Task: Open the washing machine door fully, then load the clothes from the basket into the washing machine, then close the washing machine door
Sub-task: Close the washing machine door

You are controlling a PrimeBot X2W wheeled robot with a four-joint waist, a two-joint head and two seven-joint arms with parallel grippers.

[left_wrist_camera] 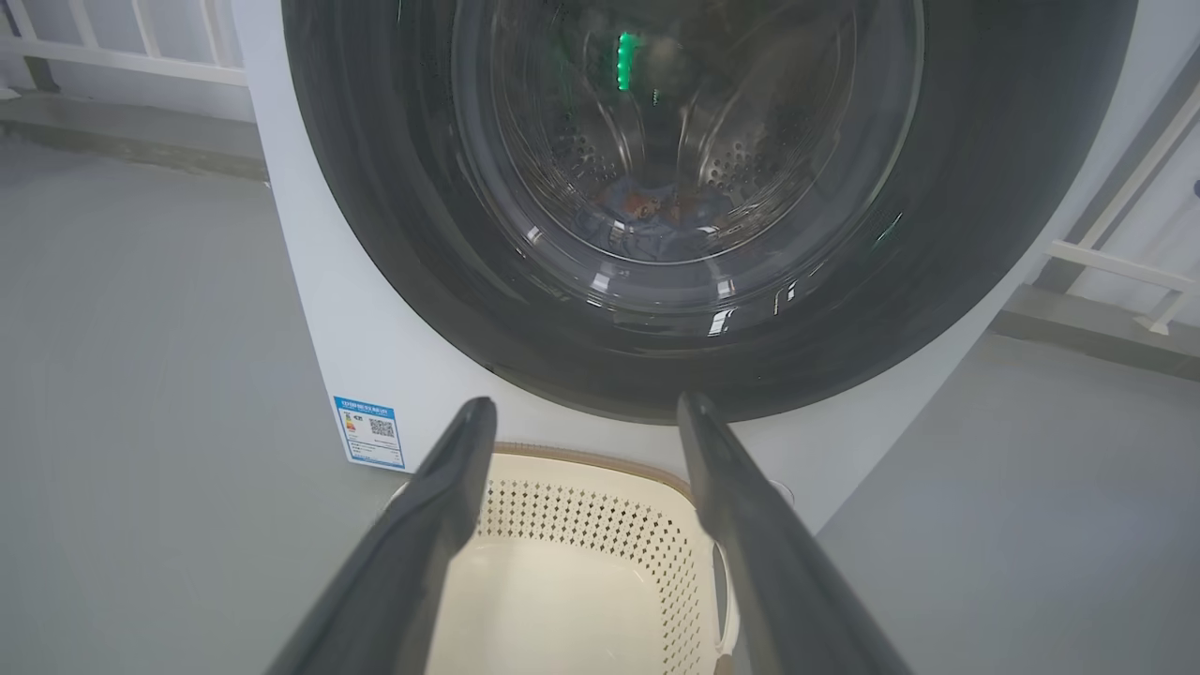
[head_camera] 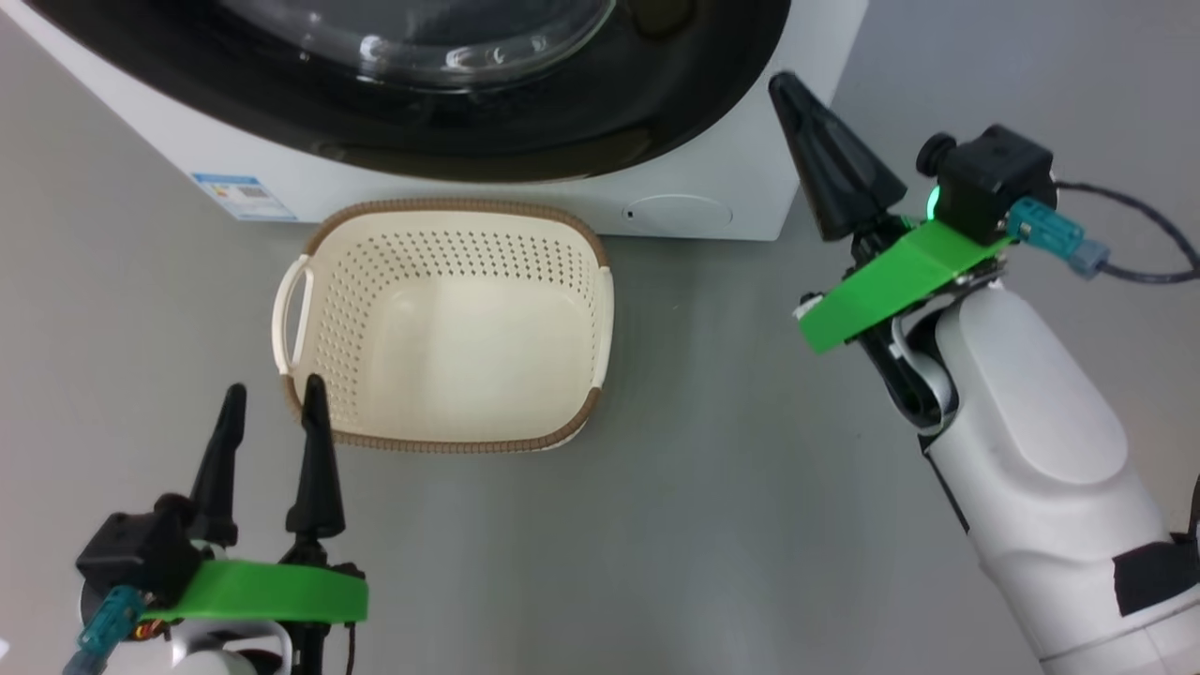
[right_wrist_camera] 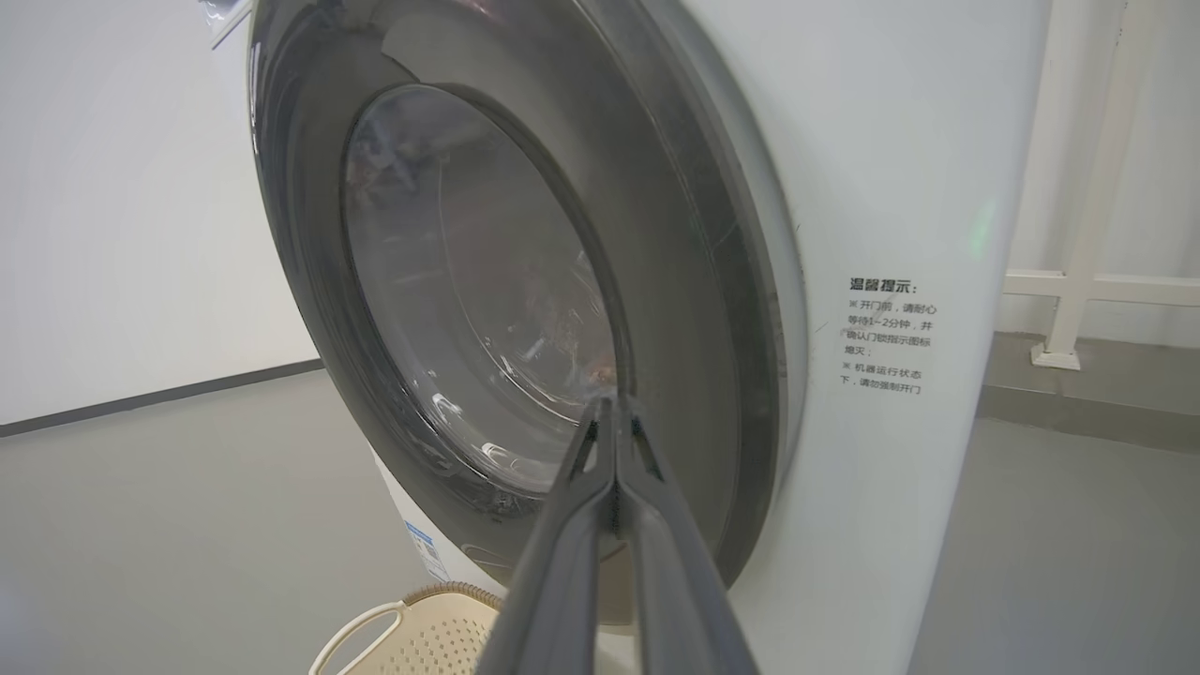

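The washing machine [head_camera: 187, 141] stands at the top of the head view. Its door [head_camera: 525, 141], black-rimmed with a glass bowl, lies flat against its front [right_wrist_camera: 684, 309]. Through the glass [left_wrist_camera: 656, 141] blue clothes [left_wrist_camera: 656, 211] with orange marks lie in the steel drum. The cream basket [head_camera: 450, 211] sits on the floor before the machine with nothing in it. My left gripper [head_camera: 274, 394] is open at the basket's near left corner and points at the door [left_wrist_camera: 586, 405]. My right gripper [head_camera: 786, 86] is shut and empty, its tips close before the door's right rim [right_wrist_camera: 607, 405].
A blue label sticker [head_camera: 242, 197] and a round filter cap [head_camera: 677, 214] mark the machine's lower front. A printed notice [right_wrist_camera: 886, 337] is on its front. White railing [right_wrist_camera: 1087, 281] runs behind the machine. Grey floor [head_camera: 712, 469] lies around the basket.
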